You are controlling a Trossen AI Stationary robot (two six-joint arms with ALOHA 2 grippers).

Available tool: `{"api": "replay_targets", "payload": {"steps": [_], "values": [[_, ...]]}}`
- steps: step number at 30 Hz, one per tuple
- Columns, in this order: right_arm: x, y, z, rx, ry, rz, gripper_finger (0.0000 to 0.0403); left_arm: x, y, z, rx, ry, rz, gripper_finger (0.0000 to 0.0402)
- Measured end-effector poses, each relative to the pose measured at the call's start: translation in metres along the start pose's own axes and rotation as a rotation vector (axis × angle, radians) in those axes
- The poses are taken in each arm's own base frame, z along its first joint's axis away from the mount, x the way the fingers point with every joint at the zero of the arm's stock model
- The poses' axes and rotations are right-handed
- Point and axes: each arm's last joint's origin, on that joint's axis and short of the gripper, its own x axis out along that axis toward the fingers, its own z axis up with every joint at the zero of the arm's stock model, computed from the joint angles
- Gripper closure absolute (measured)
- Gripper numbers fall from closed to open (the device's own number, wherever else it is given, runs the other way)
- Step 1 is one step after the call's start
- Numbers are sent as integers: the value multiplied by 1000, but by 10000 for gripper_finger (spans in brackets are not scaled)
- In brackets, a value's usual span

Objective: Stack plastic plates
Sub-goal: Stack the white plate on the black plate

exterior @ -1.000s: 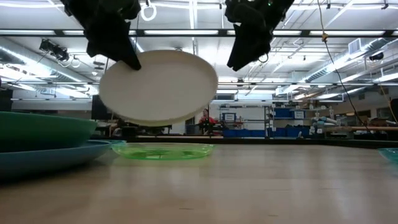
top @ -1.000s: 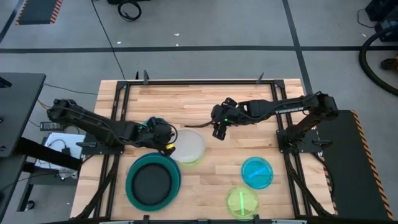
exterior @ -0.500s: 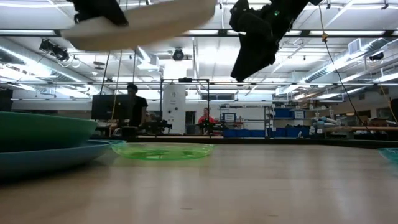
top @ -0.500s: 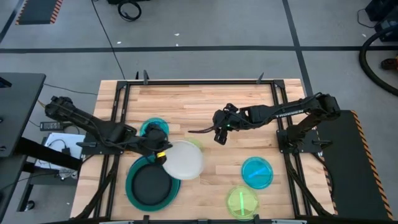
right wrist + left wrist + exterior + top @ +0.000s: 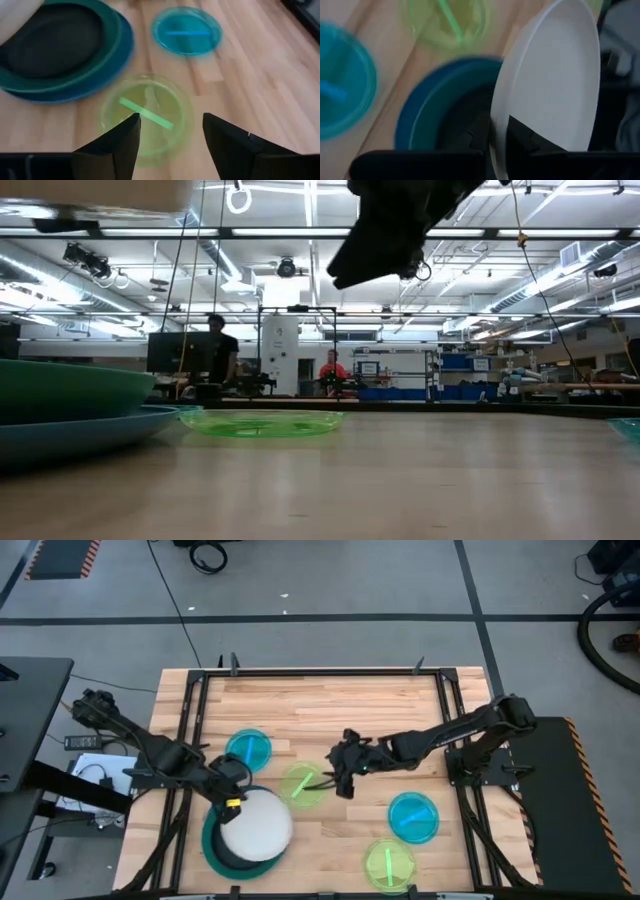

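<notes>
far table (image 5: pixel 330 700): bare wood | near half: plates | white plate (image 5: pixel 256 824) covers stack

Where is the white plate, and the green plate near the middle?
White plate (image 5: pixel 257 823), high view, on its round top face.
Lime-green plate (image 5: pixel 303 785), high view, on its centre stripe.

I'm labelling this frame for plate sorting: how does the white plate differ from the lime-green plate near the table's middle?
The white plate is opaque and larger; the lime-green plate is translucent and smaller. The white plate is pinched at its rim by the left gripper over the dark stack; the lime-green plate lies flat on the table, untouched, with the open right gripper beside it. Both are round.
</notes>
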Motion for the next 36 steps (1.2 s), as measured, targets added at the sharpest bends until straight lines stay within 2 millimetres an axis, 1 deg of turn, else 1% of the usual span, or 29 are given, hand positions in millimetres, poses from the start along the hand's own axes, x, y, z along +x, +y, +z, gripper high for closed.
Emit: {"api": "replay_targets", "payload": {"steps": [2, 4, 6, 13, 18, 20, 28, 31, 36], "values": [[10, 9, -1, -11, -34, 25, 178, 1, -1, -5, 18, 46, 1, 361], [19, 17, -4, -27, -44, 56, 179, 0, 2, -10, 37, 91, 35, 361], [28, 24, -7, -35, -61, 82, 180, 0, 1, -12, 45, 97, 36, 361], [45, 36, -16, -55, -72, 94, 181, 0, 1, -14, 40, 128, 28, 361], [48, 38, -16, -60, -97, 91, 184, 6, -1, -16, 32, 155, 60, 361], [48, 38, -14, -61, -119, 94, 184, 12, -4, -19, 47, 168, 81, 361], [48, 38, -14, -78, -117, 83, 186, 35, -12, -28, 133, 232, 157, 361], [48, 38, -14, -78, -118, 83, 188, 38, -13, -30, 174, 246, 166, 361], [48, 38, -14, -77, -122, 84, 188, 38, -10, -30, 207, 258, 193, 361]]}}
